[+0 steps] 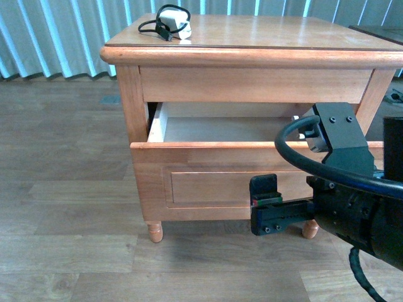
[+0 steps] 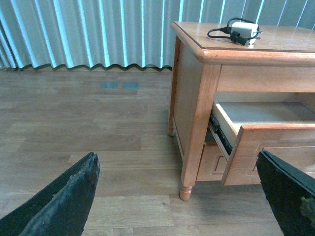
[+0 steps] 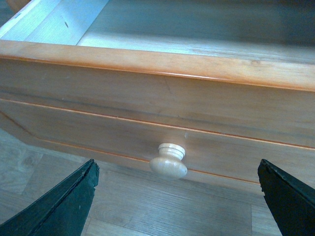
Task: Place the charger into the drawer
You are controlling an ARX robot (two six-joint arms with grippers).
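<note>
Charger point(image 1: 171, 24) rests on the nightstand point(image 1: 283, 34) top — drawer point(image 1: 208, 187) stands open.

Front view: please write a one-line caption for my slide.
Open drawer, charger on the nightstand top, right end effector before the drawer front.

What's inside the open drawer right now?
Nothing visible: the drawer shows bare pale floor. Its right end hides behind the right arm. The charger sits on the nightstand top.
</note>
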